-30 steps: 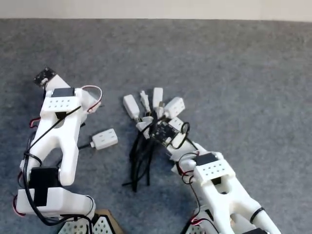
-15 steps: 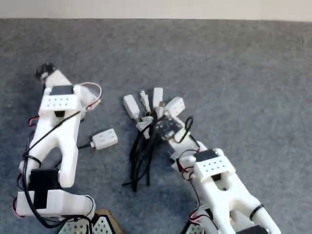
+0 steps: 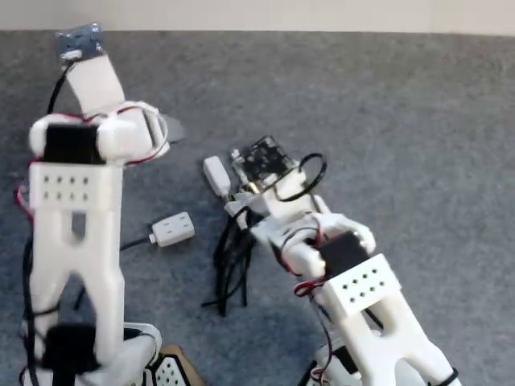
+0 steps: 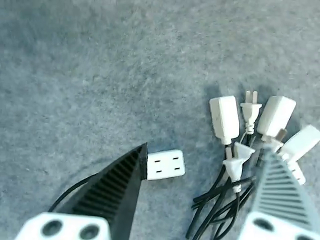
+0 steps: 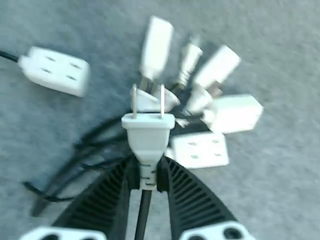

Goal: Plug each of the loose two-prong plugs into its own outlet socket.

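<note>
1. The right hand [image 5: 149,164] is clamped on the neck of a white plug [image 5: 148,131]. The plug's two prongs point straight out past the fingertips, and its black cord runs back between the fingers.
2. Just beyond the prongs lies a bunch of white socket blocks [image 5: 232,114], fanned out on the grey counter [image 3: 402,121]. Other loose plugs [image 5: 189,56] are mixed in among them, and black cords [image 3: 232,269] trail back toward the arm bases.
3. One flat block [image 5: 200,150] lies just beside the held plug with its slots showing.
4. A lone socket block [image 3: 173,229] sits on its own cord, well apart from the bunch and near the left arm.
5. The left hand [image 4: 205,150] has its fingers wide apart and holds nothing. It hangs above the counter, with the lone socket block by its dark finger and the bunch by its pale one.
6. The step in hand looks like carrying a picked plug to a socket, and insertion has not begun. I cannot tell whether any plug in the bunch is already seated.
7. The next move calls for choosing one block and turning the wrist until both prongs face a pair of slots. The plug should then go in straight along the prongs.
8. These blocks look light and likely to slide, so the free left hand will probably need to pin the chosen one.
</note>
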Controlling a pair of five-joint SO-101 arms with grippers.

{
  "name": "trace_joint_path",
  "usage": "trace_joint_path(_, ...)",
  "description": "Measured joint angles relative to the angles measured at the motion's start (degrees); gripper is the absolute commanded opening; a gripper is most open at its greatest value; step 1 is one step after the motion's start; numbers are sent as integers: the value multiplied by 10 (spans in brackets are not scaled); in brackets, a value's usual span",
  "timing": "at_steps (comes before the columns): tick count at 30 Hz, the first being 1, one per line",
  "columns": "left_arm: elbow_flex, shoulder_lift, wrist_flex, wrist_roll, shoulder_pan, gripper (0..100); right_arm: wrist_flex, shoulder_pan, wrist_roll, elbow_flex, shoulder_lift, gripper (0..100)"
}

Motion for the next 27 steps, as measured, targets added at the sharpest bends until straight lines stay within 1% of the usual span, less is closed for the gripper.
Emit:
trace_joint_path(3, 84, -76, -34, -18, 3, 404, -5, -26, -25, -18, 39, 5)
trace_joint_path(6, 195, -166, -93, -21, 1, 404, -14, -38, -51, -59, 115, 5)
trace_joint_path(8, 283, -230, -135, -21, 1, 404, -44, -50, -65, -66, 161, 5)
trace_joint_path(10, 374, -295, -178, -21, 2, 405, -85, -71, -72, -55, 173, 5)
trace_joint_path(14, 540, -411, -255, -21, 1, 405, -191, -128, -84, 44, 171, 5)
trace_joint_path(16, 607, -462, -273, -21, 1, 405, -213, -143, -84, 88, 166, 5)
trace_joint_path(19, 677, -532, -283, -13, 1, 404, -222, -147, -84, 100, 149, 5)
trace_joint_path(23, 742, -600, -286, -3, 1, 404, -223, -147, -84, 100, 135, 5)
trace_joint_path(27, 788, -631, -287, -3, 1, 404, -210, -147, -84, 100, 135, 5)
